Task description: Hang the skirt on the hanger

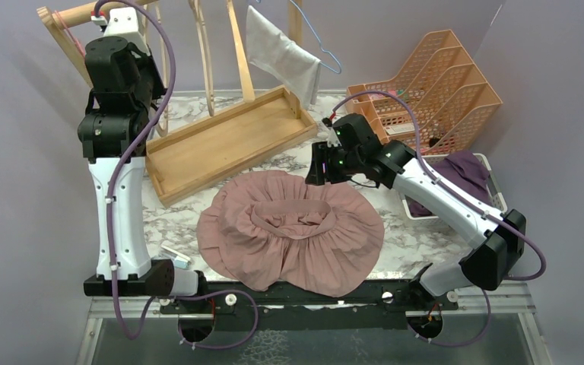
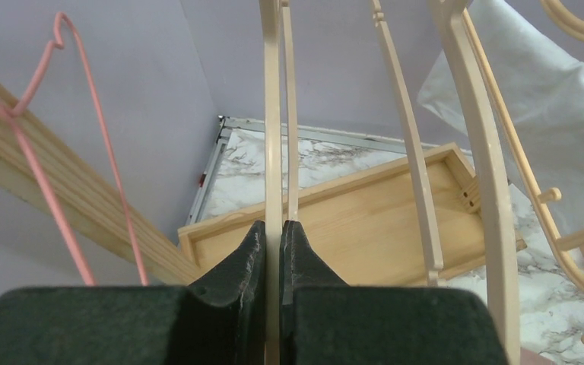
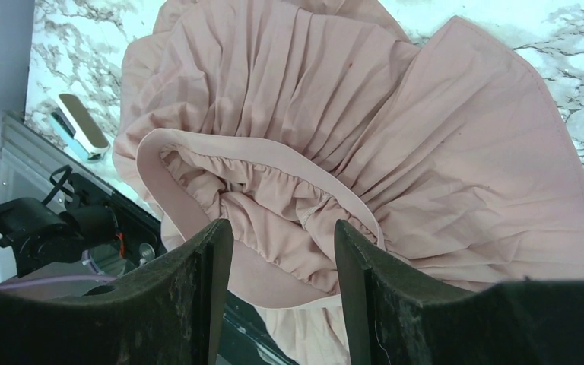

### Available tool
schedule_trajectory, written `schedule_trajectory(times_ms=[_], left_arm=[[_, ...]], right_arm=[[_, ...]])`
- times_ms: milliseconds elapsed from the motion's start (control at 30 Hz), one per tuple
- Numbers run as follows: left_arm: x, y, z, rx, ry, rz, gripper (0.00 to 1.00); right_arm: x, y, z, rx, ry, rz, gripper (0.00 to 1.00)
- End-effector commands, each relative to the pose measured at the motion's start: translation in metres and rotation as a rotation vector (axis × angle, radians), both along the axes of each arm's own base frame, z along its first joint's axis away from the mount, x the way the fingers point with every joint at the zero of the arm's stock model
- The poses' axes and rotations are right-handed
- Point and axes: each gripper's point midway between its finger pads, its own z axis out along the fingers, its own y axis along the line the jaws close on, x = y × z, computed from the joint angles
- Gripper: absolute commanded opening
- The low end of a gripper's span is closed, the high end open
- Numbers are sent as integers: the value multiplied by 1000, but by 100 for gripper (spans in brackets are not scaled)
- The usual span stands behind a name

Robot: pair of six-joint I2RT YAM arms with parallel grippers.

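— Where is the skirt point(image 1: 296, 243)?
— Spread flat on the marble table point(image 1: 171, 220): pink, soft, pleated, with a gathered elastic waistband point(image 3: 289, 199). Not yet hung.
— And the grippers?
— The right gripper point(image 3: 283, 236) hovers over the waistband, partly open and empty. The left gripper point(image 2: 274, 228) is clamped on a thin pale wooden hanger point(image 2: 272, 114). I'd say threading remains.

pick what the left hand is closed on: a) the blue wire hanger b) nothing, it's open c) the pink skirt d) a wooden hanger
d: in the left wrist view the left hand is shut on a thin strip of a wooden hanger, while the skirt lies spread out below the open right hand.
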Motion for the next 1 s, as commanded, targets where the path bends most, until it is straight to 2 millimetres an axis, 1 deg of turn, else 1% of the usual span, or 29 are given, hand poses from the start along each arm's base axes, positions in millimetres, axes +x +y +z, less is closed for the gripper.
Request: schedule_trajectory(times_ms=[0, 133, 200, 233, 300, 367, 433, 500, 600, 733, 867, 967], left_arm=[[-35, -6, 33, -2, -94, -30, 0], [-49, -17, 21, -6, -68, -77, 0], [-57, -25, 16, -5, -58, -111, 0], [-61, -27, 17, -3, -61, -123, 0], [-73, -31, 27, 4, -93, -150, 0], [-85, -33, 45, 14, -145, -167, 0], [-98, -38, 58, 28, -187, -204, 0], [-108, -47, 64, 36, -212, -259, 0], [-120, -59, 62, 33, -223, -327, 0], [-129, -73, 59, 47, -231, -412, 0], [-143, -81, 63, 74, -264, -467, 0], [-152, -75, 71, 96, -298, -435, 0]], right_arm=[[-1, -3, 13, 22, -15, -19, 56], [-4, -4, 20, 28, -14, -17, 56], [-5, -5, 27, 39, -29, -9, 56], [-5, -5, 31, 46, -40, -3, 56], [-6, -4, 41, 61, -75, 25, 57], [-8, -3, 54, 81, -115, 61, 57], [-11, -1, 68, 101, -159, 106, 57], [-15, 0, 82, 125, -197, 145, 58], [-15, -4, 105, 161, -273, 136, 58], [-18, -17, 150, 271, -444, 89, 58], [-20, -28, 190, 353, -592, 55, 58], [-24, -32, 211, 391, -659, 58, 58]])
